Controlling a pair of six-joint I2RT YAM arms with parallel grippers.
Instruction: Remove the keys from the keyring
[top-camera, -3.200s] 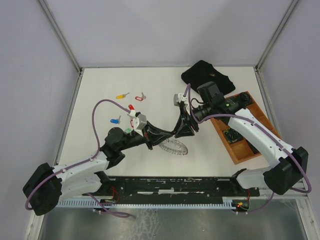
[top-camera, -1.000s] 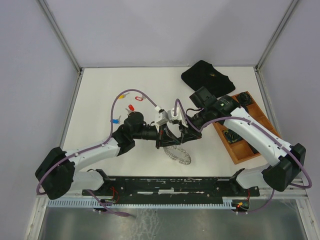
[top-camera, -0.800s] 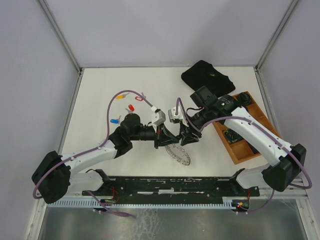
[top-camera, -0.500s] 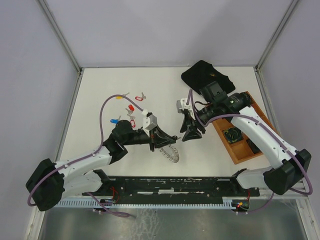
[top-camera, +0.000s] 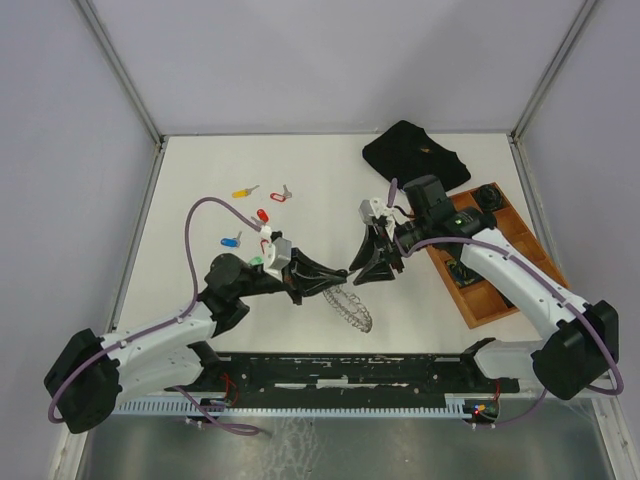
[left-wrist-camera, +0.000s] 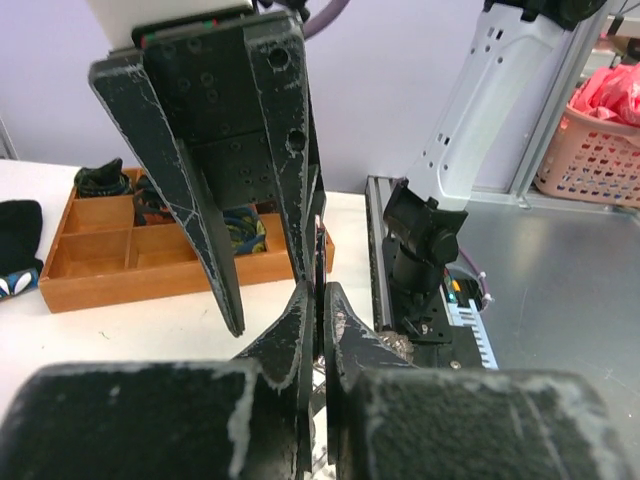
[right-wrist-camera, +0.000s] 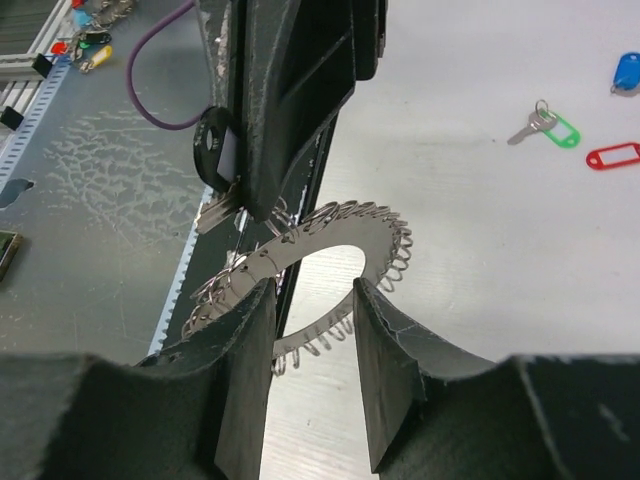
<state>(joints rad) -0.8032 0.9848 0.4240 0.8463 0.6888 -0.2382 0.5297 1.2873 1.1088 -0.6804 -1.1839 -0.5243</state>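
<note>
The round silvery metal keyring fringed with small metal clips (right-wrist-camera: 305, 238) hangs tilted just above the white counter (right-wrist-camera: 480, 300) between the two arms. It is pinched at its rim by the left arm's fingers (left-wrist-camera: 295, 320), which are pressed together on it. The right arm's fingers (right-wrist-camera: 245, 380) stand apart, with their tips at the near arc of the ring. Whether they touch it I cannot tell. A green-headed key (right-wrist-camera: 548, 128), a red-headed key (right-wrist-camera: 612, 156) and a blue-headed key (right-wrist-camera: 628, 72) lie loose on the counter, well apart from the ring, and a yellow-headed key (top-camera: 243, 190) lies farther off. A black-headed key shows on the ring itself, at the left fingertips, so the step in hand looks like a fresh reach for that key. The left arm would do well to hold the ring steady, its flat face turned toward the right wrist camera, so that a key stands out from the clips. The right fingers should then close on the key's head or shank alone, not on the ring's band, and draw it along the split of its clip without yanking it outward. A skewed pull would likely drag the ring out of the left pinch. The wooden compartment tray (left-wrist-camera: 150, 283) is near enough to deserve a wide berth.
</note>
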